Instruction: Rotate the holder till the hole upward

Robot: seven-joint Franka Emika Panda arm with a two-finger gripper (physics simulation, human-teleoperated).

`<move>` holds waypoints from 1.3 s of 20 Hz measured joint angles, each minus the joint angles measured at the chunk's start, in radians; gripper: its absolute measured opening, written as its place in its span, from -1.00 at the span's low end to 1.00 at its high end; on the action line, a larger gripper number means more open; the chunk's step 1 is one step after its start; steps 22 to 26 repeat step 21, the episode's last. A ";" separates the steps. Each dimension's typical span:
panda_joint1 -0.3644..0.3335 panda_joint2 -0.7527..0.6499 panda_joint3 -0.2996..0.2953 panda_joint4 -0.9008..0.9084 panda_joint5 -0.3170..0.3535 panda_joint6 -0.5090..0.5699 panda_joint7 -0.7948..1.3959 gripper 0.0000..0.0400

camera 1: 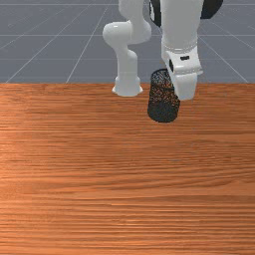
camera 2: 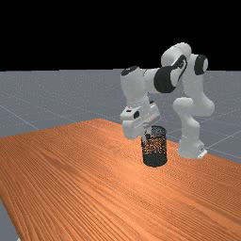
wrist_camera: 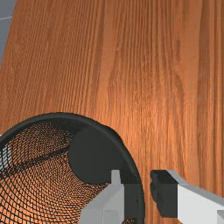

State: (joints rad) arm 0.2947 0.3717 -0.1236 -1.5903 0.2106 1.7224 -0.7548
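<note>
The holder, a black mesh cup [camera 2: 155, 151], appears upright on the table, its round opening facing up and its solid dark base down. In the far view my gripper [camera 2: 147, 136] is at the holder's rim, on the side away from the arm's base. The front view has the holder [camera 1: 163, 107] partly behind the hand. Seen from the wrist, my gripper [wrist_camera: 142, 192] stands open astride the holder's rim [wrist_camera: 65, 116]: one finger is inside the opening, the other outside, with a gap between the outer finger and the wall.
The wooden table [camera 1: 124, 174] stretches from the holder toward the front camera. The arm's base [camera 2: 190, 148] stands close behind the holder, to the far view's right. The table's back edge runs just behind the holder in the front view.
</note>
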 joint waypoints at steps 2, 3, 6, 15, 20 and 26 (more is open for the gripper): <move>0.021 -0.115 -0.042 -0.133 0.070 0.004 -0.078 -0.65; 0.010 -0.118 -0.042 -0.128 0.094 -0.018 -0.086 -0.73; -0.077 -0.087 -0.020 -0.192 0.205 0.070 -0.233 -0.75; -0.175 0.009 -0.008 -0.338 0.057 0.479 -0.339 0.97; -0.117 -0.002 -0.047 -0.351 -0.056 0.517 -0.180 1.00; -0.113 -0.001 -0.045 -0.350 -0.057 0.517 -0.178 1.00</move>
